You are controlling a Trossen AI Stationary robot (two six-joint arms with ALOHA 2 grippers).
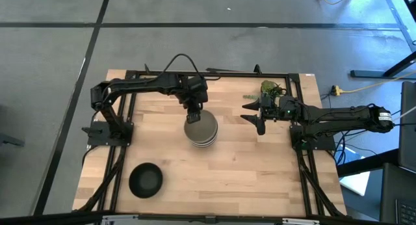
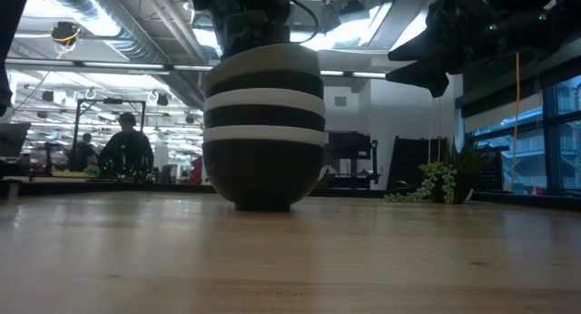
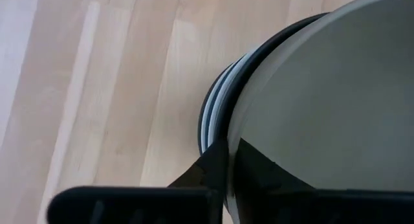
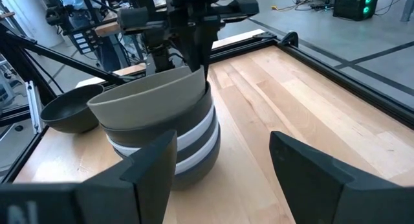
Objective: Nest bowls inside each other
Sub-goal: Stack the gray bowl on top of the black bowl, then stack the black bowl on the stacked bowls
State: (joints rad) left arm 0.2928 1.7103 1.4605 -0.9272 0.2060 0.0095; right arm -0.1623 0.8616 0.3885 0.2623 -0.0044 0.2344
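A stack of nested bowls [image 1: 201, 131] stands on its base at the table's middle, black and white bowls below and a grey-green bowl [image 4: 152, 94] on top. The striped stack [image 2: 263, 137] stands left of centre in the low view. My left gripper [image 1: 194, 114] is over the stack's far-left rim, shut on the grey-green bowl. One lone black bowl [image 1: 145, 180] sits upright near the table's near-left corner, also seen as the black bowl [image 4: 70, 109] in the right wrist view. My right gripper [image 1: 260, 116] hovers open to the right of the stack, touching nothing. My left gripper [image 3: 231, 143] holds the grey-green bowl by its rim [image 3: 234, 120], one finger [image 3: 210, 167] outside the wall and one inside. The fingers come from above, pointing down. The bowl sits in the stack's top black bowl, tilted slightly, higher on the gripper's side [image 4: 197, 75].
A green plant sprig [image 1: 270, 90] lies at the table's far-right corner, behind my right gripper. A black metal frame [image 1: 214, 73] borders the table. Bare wood [image 1: 247, 173] lies near and right of the stack. People [image 2: 127, 146] sit in the room beyond.
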